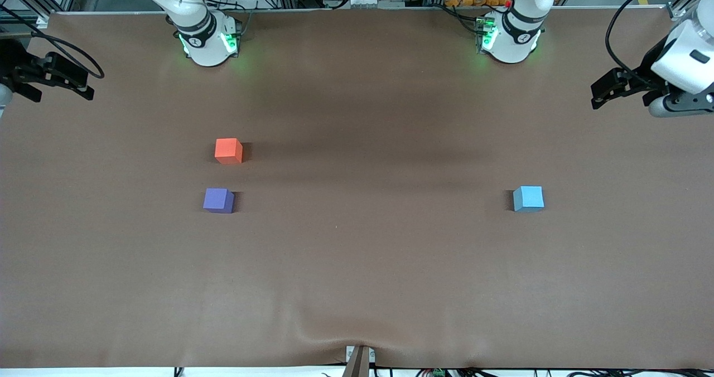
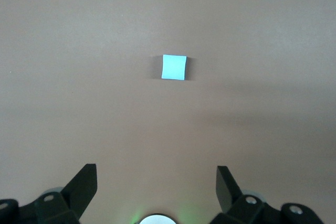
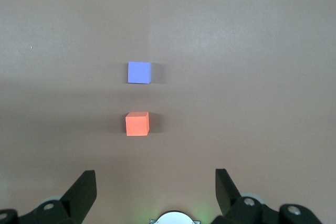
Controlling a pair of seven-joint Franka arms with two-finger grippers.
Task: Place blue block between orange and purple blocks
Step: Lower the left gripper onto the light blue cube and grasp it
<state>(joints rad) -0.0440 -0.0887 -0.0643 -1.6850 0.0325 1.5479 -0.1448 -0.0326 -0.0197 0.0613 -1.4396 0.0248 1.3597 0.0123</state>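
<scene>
While both pairs of jaws stand spread wide with nothing between them, neither arm touches any block. The left gripper hangs high over the table's edge at the left arm's end, its two dark fingers far apart in the left wrist view, with bare brown cloth showing in the gap. In the front view the left gripper juts out from its white wrist, well clear of every cube. The right gripper is likewise spread, its fingers framing only table surface; in the front view the right gripper hovers over the table's edge at the right arm's end.

The blue block sits flat on the table toward the left arm's end, well apart from the other two cubes. The left wrist view shows the blue block alone on the cloth, a small shadow beside it.

The orange block and the purple block lie toward the right arm's end, near each other but not touching, with a strip of bare cloth between them. The purple block is nearer to the front camera than the orange one. The right wrist view shows the same pair, orange block and purple block, lined up one past the other, both resting squarely on the cloth.
</scene>
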